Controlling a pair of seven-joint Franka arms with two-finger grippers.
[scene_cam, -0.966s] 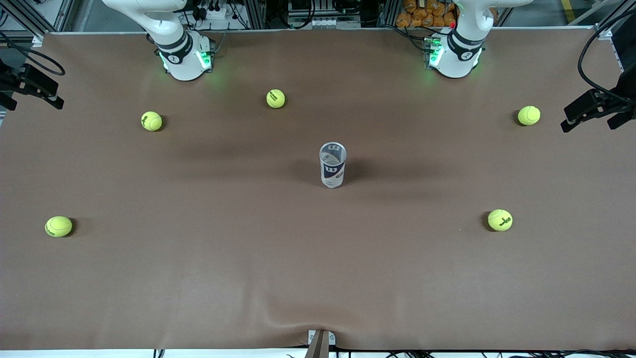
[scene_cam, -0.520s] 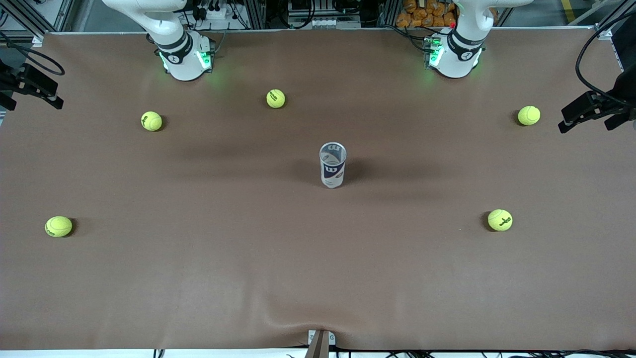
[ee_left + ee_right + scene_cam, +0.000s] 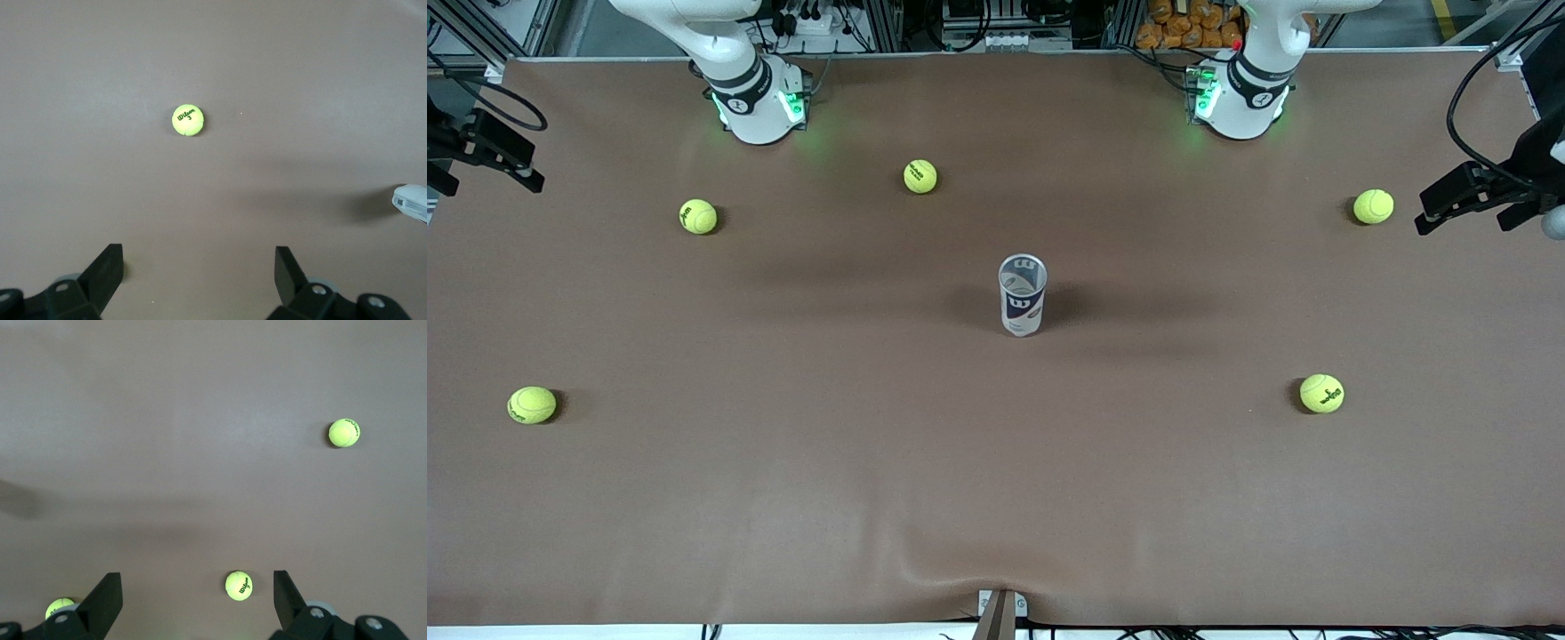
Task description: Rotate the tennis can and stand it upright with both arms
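Observation:
The tennis can (image 3: 1022, 295) stands upright in the middle of the table with its open silvery rim up and its navy "W" label toward the front camera. Its edge also shows in the left wrist view (image 3: 412, 202). My left gripper (image 3: 1463, 220) is open and empty, up in the air over the left arm's end of the table (image 3: 198, 270). My right gripper (image 3: 489, 178) is open and empty, up in the air over the right arm's end (image 3: 197, 590). Both are well apart from the can.
Several yellow-green tennis balls lie scattered on the brown table: near the right arm's base (image 3: 920, 176), (image 3: 698, 216), at the right arm's end (image 3: 532, 404), and at the left arm's end (image 3: 1373, 206), (image 3: 1321, 393). The arm bases (image 3: 758, 102), (image 3: 1240, 93) stand along one edge.
My left gripper has drifted slightly inward over the table's end. The right gripper has barely shifted. The can and the balls have not moved.

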